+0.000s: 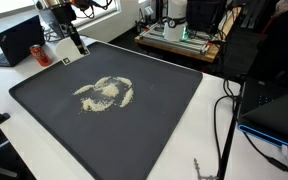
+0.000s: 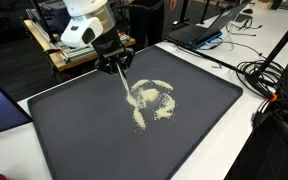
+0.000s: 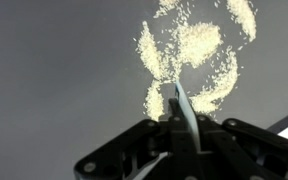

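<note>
Black mat (image 1: 44, 115), just 1, lies flat on the white worktop (image 1: 212, 135) & covers most of it. Near the middle of the mat there's 1 patch of pale crumbs (image 1: 106, 93), spread thin in a ring w/ a small clump inside. In the wrist view the crumbs (image 3: 194, 50) make curvy loops. There are way too many bits to count.

1 pincer (image 2: 112, 58) hangs over the mat, off to one side of the crumbs. It's pinched narrow on 1 flat white plate. In the wrist view the 2 fingers (image 3: 144, 140) sit tight on each side of the plate (image 3: 181, 105). The plate slants down from the pincer, short of the crumbs. Its tip is clear of the ring, though it shows by the low loop in the wrist view. Can't tell if the tip touches the mat.

Off the mat, in an exterior view, 1 open laptop (image 1: 19, 40) sits on the worktop by a mat corner, w/ 1 small red thing (image 1: 40, 50) just beside it. In an exterior view, black cables (image 2: 269, 80) lie in a tangle next to the mat. Can't count those.
</note>
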Motion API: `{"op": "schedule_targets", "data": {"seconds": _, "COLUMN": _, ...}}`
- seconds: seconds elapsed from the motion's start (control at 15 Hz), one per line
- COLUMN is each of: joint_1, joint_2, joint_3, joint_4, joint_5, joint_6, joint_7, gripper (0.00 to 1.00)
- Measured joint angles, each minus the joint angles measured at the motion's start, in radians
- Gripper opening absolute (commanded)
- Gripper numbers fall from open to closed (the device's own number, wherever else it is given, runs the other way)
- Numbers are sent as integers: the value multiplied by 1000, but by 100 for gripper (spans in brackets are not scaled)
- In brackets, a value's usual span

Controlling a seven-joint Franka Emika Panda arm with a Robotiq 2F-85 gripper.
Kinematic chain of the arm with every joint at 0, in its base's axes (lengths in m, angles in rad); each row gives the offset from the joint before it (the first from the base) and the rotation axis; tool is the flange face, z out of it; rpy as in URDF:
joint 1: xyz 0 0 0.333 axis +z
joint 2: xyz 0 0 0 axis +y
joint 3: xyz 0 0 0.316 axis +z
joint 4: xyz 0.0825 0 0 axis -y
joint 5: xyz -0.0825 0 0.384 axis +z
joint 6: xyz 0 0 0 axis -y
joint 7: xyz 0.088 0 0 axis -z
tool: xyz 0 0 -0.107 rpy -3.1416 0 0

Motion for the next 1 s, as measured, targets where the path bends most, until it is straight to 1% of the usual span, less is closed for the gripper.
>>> {"op": "schedule_targets", "data": {"seconds": 0.13, "joint_1": 3, "joint_2": 0, "joint_3": -4, "joint_4": 31, "joint_5": -91, "joint_6": -70, "joint_7": -1, "gripper": 1}}
{"op": "schedule_targets", "data": {"seconds": 0.27, "joint_1": 15, "joint_2": 5, "joint_3": -7, "joint_4": 59, "joint_5": -187, "joint_6": -105, "joint_7": 4, "gripper": 1}}
{"op": "schedule_targets", "data": {"seconds": 0.47, "joint_1": 46, "joint_2": 32, "joint_3": -8, "joint_4": 99, "joint_5": -302, "joint_6": -108, "joint_7": 9, "gripper": 1}}
{"op": "schedule_targets", "data": {"seconds": 0.53, "joint_1": 57, "joint_2": 46, "joint_3": -8, "joint_4": 109, "joint_5": -334, "joint_6": -97, "joint_7": 9, "gripper": 4}}
{"op": "schedule_targets", "data": {"seconds": 0.6, "joint_1": 67, "joint_2": 59, "joint_3": -8, "joint_4": 114, "joint_5": -362, "joint_6": -67, "joint_7": 9, "gripper": 4}}
{"op": "schedule_targets", "data": {"seconds": 0.73, "joint_1": 80, "joint_2": 84, "joint_3": -8, "joint_4": 115, "joint_5": -388, "joint_6": -27, "joint_7": 9, "gripper": 4}}
{"op": "schedule_targets", "data": {"seconds": 0.8, "joint_1": 82, "joint_2": 91, "joint_3": -8, "joint_4": 116, "joint_5": -392, "joint_6": -22, "joint_7": 9, "gripper": 4}}
{"op": "schedule_targets", "data": {"seconds": 0.87, "joint_1": 81, "joint_2": 93, "joint_3": -9, "joint_4": 117, "joint_5": -393, "joint_6": -21, "joint_7": 9, "gripper": 1}}
{"op": "schedule_targets", "data": {"seconds": 1.0, "joint_1": 81, "joint_2": 92, "joint_3": -10, "joint_4": 119, "joint_5": -394, "joint_6": -21, "joint_7": 9, "gripper": 1}}
